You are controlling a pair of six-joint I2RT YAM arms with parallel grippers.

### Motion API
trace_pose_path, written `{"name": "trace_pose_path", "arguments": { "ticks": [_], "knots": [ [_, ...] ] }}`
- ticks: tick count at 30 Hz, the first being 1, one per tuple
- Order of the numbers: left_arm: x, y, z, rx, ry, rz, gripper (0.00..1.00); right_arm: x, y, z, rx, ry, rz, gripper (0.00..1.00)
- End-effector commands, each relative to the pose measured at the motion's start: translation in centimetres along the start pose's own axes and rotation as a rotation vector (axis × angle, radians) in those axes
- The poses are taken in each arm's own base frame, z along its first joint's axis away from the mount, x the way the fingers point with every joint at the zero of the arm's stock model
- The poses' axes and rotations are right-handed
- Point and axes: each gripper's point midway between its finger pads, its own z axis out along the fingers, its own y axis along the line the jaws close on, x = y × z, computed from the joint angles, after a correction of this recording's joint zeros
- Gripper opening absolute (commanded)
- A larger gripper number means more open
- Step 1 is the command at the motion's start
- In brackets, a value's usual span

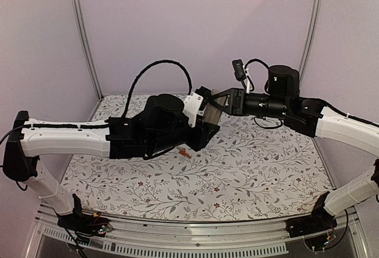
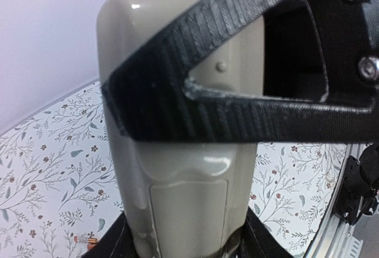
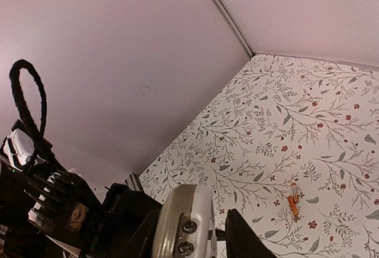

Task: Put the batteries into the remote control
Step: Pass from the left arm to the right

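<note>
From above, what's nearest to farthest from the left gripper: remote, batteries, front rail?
1. Slim grey-tan plastic remote control, held in the left gripper.
2. Tiny orange-red cylindrical batteries, on the cloth nearby.
3. Silver metal front rail, along the near edge.

white arm links [image 1: 65,138], black joints [image 1: 157,125], looping black cables [image 1: 151,68]

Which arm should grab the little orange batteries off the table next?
Probably the right. The left gripper is busy holding the remote control up by its lower end. The right gripper is only around the top end, so it could back off and reach the batteries on the table.
</note>
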Motion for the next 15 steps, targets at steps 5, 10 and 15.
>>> {"name": "trace_pose_path", "arguments": {
  "ticks": [5, 10, 15],
  "knots": [
    [0.9, 0.7, -0.6, 0.039, 0.060, 0.018, 0.65, 0.3, -1.4, -0.2, -0.016, 0.069, 0.048, 0.08],
    [0.5, 1.2, -3.7, 0.103, 0.045, 0.134, 0.91, 0.8, -1.6, -0.3, -0.085, 0.125, 0.098, 0.00],
    [0.8, 2.1, -6.7, 0.120, 0.002, 0.322, 1.00, 2.1, -1.5, -0.1, -0.155, 0.207, 0.154, 0.00]
  ]
}}
